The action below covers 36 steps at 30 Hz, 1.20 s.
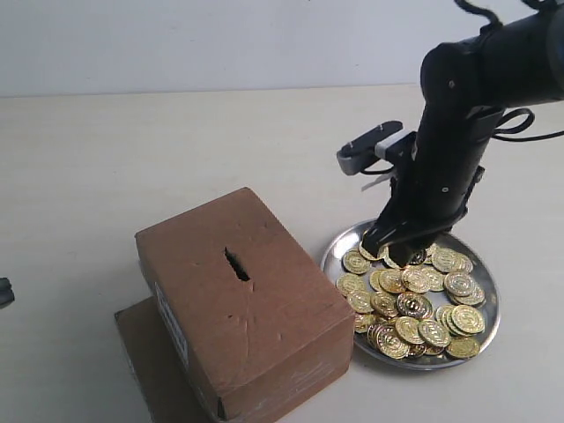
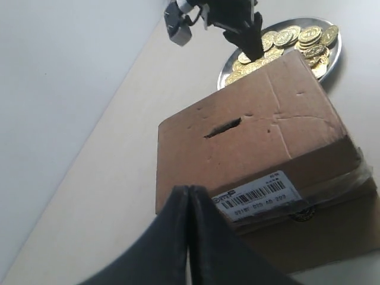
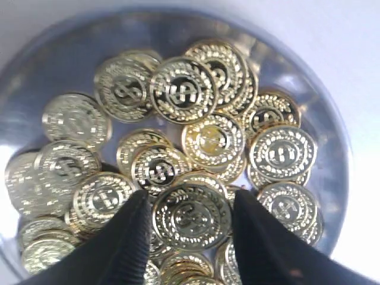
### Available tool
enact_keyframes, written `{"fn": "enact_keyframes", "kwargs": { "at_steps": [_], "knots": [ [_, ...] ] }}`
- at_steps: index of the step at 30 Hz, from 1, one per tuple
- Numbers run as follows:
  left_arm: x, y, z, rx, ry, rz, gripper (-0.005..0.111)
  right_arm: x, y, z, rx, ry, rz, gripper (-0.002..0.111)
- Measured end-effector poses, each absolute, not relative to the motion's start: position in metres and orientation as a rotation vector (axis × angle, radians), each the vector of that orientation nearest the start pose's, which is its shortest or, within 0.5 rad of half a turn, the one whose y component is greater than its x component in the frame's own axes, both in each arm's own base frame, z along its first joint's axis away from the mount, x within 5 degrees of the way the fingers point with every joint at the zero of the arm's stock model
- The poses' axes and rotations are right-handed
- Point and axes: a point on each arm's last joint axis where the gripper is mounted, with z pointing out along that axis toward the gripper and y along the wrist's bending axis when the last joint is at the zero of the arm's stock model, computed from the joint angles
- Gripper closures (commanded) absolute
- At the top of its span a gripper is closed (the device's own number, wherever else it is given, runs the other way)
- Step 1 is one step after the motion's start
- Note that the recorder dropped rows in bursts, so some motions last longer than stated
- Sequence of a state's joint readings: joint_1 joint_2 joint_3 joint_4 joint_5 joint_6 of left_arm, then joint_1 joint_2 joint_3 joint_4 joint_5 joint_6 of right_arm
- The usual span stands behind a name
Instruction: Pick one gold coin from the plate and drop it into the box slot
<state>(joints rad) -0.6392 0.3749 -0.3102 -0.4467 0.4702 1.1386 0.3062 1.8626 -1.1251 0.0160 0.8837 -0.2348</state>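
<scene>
Right tool: black two-fingered right gripper (image 3: 190, 221), lowered into the dish. Its jaws are parted narrowly, one on each side of a single coin, with nothing lifted yet.
Target coin: embossed round gold coin (image 3: 191, 215), lying flat on top of the heap, between the fingers (image 3: 127, 237). Whether they touch its rim cannot be told.
Location: round shiny silver metal plate (image 1: 330, 253), touching or just beside the brown dented cardboard box (image 1: 256, 322).
Handling (judged): thin, stiff and light, with a smooth, slippery face. It overlaps its neighbours, so two may lift together.
Hold (judged): pinch opposite edges across the disc. A flat grip is not available.
Destination: short ragged dark slot (image 1: 237, 263) in the box top. The coin must enter it edge-first.
Left tool: black left gripper (image 2: 188, 193), fingers pressed together and empty, near the box's white barcode label (image 2: 256, 195).
</scene>
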Motion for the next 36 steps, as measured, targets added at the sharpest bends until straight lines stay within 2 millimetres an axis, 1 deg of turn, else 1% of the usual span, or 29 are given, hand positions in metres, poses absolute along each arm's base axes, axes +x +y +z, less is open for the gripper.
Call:
{"fn": "enact_keyframes", "kwargs": {
  "at_steps": [2, 3, 5, 6, 7, 8, 9, 10, 11, 12, 13, 14, 15, 17, 18, 21, 23, 30, 34, 36],
  "knots": [
    [0.056, -0.065, 0.255, 1.367, 1.422, -0.126, 0.107, 0.315, 0.104, 0.168, -0.820, 2.981, 0.084, 0.074],
    [0.055, -0.065, 0.254, 1.397, 1.391, -0.104, 0.107, 0.309, 0.108, 0.176, -0.834, 2.980, 0.174, 0.074],
    [0.055, -0.065, 0.254, 1.442, 1.345, -0.067, 0.106, 0.303, 0.114, 0.186, -0.881, 2.965, 0.303, 0.074],
    [0.055, -0.065, 0.254, 1.466, 1.318, -0.047, 0.101, 0.299, 0.117, 0.190, -0.911, 2.950, 0.376, 0.074],
    [0.054, -0.066, 0.254, 1.511, 1.268, -0.012, 0.097, 0.292, 0.122, 0.201, -0.970, 2.916, 0.498, 0.074],
    [0.054, -0.066, 0.254, 1.547, 1.227, 0.019, 0.090, 0.287, 0.126, 0.210, -1.019, 2.873, 0.586, 0.074],
    [0.054, -0.067, 0.253, 1.607, 1.162, 0.065, 0.087, 0.279, 0.129, 0.224, -1.081, 2.810, 0.683, 0.074],
    [0.055, -0.068, 0.253, 1.627, 1.143, 0.070, 0.079, 0.276, 0.131, 0.230, -1.106, 2.778, 0.723, 0.074],
    [0.056, -0.073, 0.251, 1.695, 1.072, 0.084, 0.075, 0.268, 0.135, 0.244, -1.169, 2.687, 0.829, 0.074],
    [0.057, -0.076, 0.250, 1.743, 1.017, 0.103, 0.064, 0.265, 0.137, 0.251, -1.191, 2.634, 0.882, 0.074],
    [0.058, -0.082, 0.247, 1.837, 0.900, 0.130, 0.054, 0.260, 0.143, 0.264, -1.224, 2.520, 0.966, 0.074],
    [0.060, -0.087, 0.244, 1.893, 0.846, 0.128, 0.050, 0.253, 0.149, 0.274, -1.258, 2.446, 0.993, 0.074],
    [0.061, -0.090, 0.242, 1.919, 0.820, 0.130, 0.048, 0.250, 0.152, 0.278, -1.278, 2.421, 0.998, 0.074],
    [0.064, -0.095, 0.242, 1.943, 0.784, 0.139, 0.047, 0.240, 0.162, 0.285, -1.341, 2.365, 1.011, 0.074],
    [0.066, -0.098, 0.245, 1.941, 0.765, 0.145, 0.047, 0.234, 0.168, 0.287, -1.383, 2.341, 1.018, 0.074],
    [0.072, -0.110, 0.264, 1.915, 0.712, 0.148, 0.048, 0.212, 0.193, 0.288, -1.534, 2.278, 1.052, 0.074],
    [0.072, -0.116, 0.269, 1.917, 0.685, 0.132, 0.048, 0.200, 0.205, 0.288, -1.617, 2.239, 1.066, 0.074],
    [0.061, -0.128, 0.268, 1.965, 0.578, 0.053, 0.049, 0.176, 0.226, 0.288, -1.786, 2.142, 1.088, 0.074],
    [0.053, -0.135, 0.266, 1.996, 0.514, 0.006, 0.060, 0.169, 0.231, 0.288, -1.831, 2.114, 1.094, 0.074],
    [0.050, -0.137, 0.266, 2.003, 0.489, -0.010, 0.063, 0.168, 0.232, 0.288, -1.838, 2.109, 1.094, 0.074]
  ]
}}
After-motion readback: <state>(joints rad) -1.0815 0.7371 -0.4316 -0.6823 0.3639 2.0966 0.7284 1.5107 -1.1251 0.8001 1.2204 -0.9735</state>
